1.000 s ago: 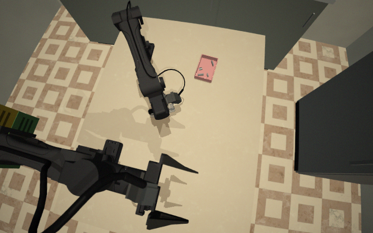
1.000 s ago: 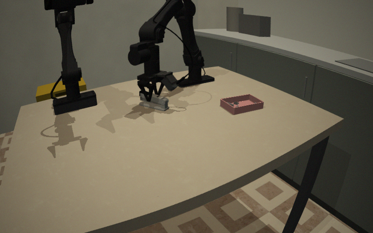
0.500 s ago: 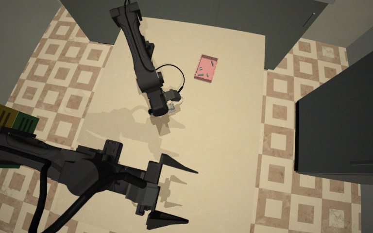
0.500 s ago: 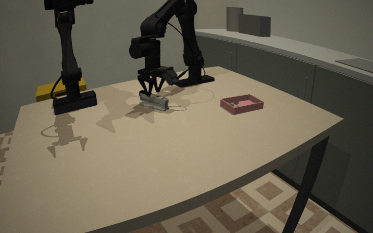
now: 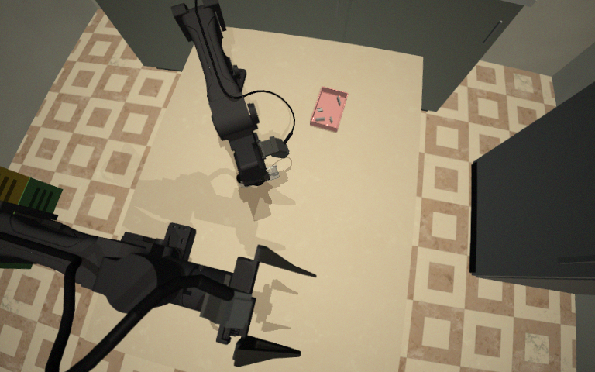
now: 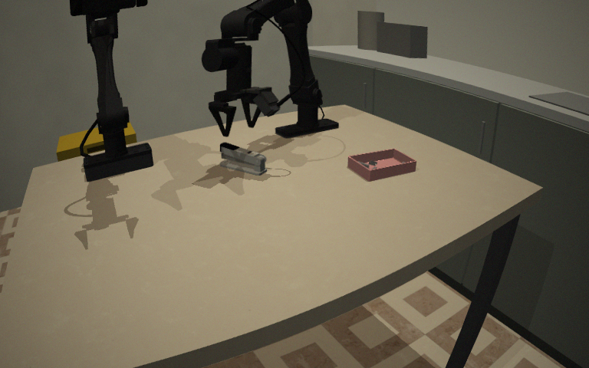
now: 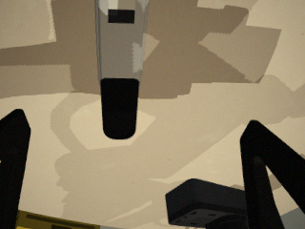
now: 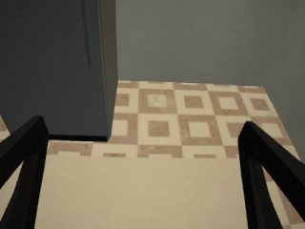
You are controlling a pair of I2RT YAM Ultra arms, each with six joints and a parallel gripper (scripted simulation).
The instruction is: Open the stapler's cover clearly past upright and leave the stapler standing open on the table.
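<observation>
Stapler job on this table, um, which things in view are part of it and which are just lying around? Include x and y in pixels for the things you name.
Part of the job:
- gray stapler with black tip (image 5: 273,173) (image 6: 243,159) (image 7: 120,57)
- left gripper (image 6: 238,131) (image 7: 135,121), open above it

Just lying around:
- pink open-topped tray (image 5: 323,127) (image 6: 370,173)
- small gray pieces inside it (image 5: 320,118) (image 6: 372,163)

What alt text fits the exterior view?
A stapler stands on a table with its cover down, beneath the open left gripper; a pink tray sits apart from it, near the counter side.
</observation>
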